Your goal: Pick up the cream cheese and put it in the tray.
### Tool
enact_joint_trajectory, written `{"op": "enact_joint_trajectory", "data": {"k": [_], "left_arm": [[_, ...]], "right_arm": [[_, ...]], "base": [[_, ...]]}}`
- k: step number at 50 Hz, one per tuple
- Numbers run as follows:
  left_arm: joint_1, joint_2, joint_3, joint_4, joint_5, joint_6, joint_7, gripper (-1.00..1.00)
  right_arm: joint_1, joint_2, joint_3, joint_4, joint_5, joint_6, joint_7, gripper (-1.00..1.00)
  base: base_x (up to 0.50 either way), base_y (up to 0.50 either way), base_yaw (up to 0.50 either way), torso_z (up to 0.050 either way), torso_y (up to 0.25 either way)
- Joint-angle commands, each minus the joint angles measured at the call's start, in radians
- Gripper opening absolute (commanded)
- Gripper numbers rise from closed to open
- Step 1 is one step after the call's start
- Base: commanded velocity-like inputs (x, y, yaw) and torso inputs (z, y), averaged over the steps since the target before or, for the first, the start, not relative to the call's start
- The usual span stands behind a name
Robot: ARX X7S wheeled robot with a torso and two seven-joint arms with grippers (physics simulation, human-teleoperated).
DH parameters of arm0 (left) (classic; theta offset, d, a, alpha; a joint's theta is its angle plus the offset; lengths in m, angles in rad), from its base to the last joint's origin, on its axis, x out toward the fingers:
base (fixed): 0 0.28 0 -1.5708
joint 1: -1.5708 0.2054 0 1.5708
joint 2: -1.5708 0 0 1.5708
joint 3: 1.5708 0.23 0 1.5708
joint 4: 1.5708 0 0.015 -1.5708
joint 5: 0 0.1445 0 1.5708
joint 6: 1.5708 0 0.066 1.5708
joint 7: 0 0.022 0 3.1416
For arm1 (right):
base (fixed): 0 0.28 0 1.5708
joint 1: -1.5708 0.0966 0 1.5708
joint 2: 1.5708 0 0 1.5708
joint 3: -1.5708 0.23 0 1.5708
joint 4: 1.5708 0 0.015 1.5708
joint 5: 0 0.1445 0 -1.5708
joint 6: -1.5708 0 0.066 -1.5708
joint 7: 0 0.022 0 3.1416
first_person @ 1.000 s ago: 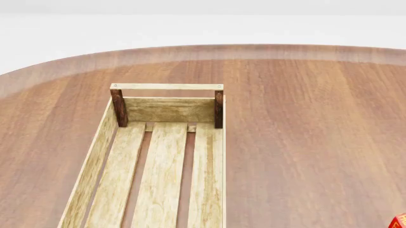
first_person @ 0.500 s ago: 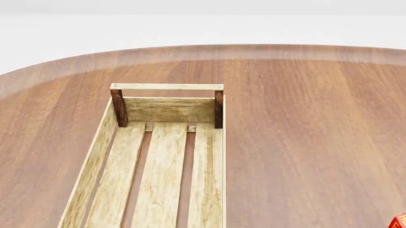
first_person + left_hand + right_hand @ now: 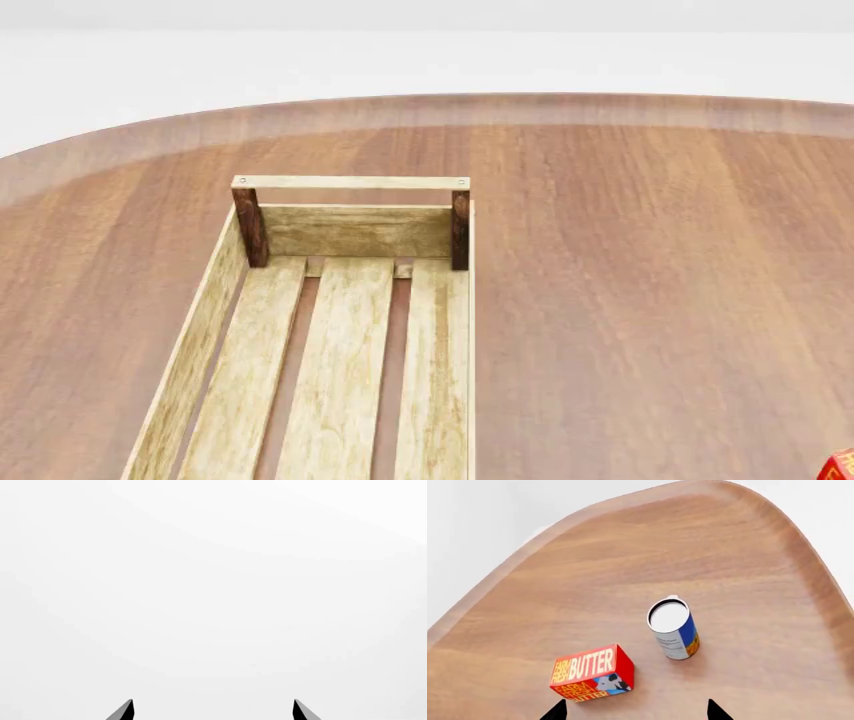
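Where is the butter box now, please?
The butter box stands on the table in the right wrist view, beside the can and not touching it.

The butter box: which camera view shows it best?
The right wrist view: the butter box stands whole on the table, label readable. The head view shows only a red corner; the left wrist view shows none of it.

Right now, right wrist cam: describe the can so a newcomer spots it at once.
On the round wooden table, two items stand near the right gripper. The can is the upright cylinder with a white top and blue-and-orange label; its neighbour, the butter box, is a red-orange rectangular carton.
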Motion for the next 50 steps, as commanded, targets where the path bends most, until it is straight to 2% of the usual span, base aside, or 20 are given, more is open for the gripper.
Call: {"op": "enact_joint_trajectory", "data": {"k": [1, 9, 13, 20, 50], "left_arm": [[-0.001, 0.02, -0.025, 0.0, -0.004, 0.041, 0.029, 1.0], [0.0, 0.02, -0.028, 0.0, -0.009, 0.041, 0.028, 1.0], [-0.009, 0.02, -0.023, 0.0, -0.002, 0.031, 0.033, 1.0], [-0.038, 0.02, -0.007, 0.0, 0.019, 0.004, 0.048, 1.0], [-0.008, 0.02, -0.022, 0.0, 0.004, 0.035, 0.033, 1.0]], "right_arm": [[-0.014, -0.018, -0.036, 0.144, -0.051, -0.048, 0.0, 1.0], [-0.057, -0.018, -0.063, 0.152, -0.071, -0.088, 0.0, 1.0], [-0.104, -0.018, -0.133, 0.184, -0.095, -0.148, 0.0, 1.0], [-0.135, -0.018, -0.179, 0.191, -0.092, -0.168, -0.001, 1.0], [-0.145, -0.003, -0.281, 0.305, -0.149, -0.236, -0.016, 1.0]], "base": [[0.0, 0.0, 0.0, 0.0, 0.0], [0.0, 0.0, 0.0, 0.0, 0.0], [0.0, 0.0, 0.0, 0.0, 0.0], [0.0, 0.0, 0.0, 0.0, 0.0], [0.0, 0.0, 0.0, 0.0, 0.0]]}}
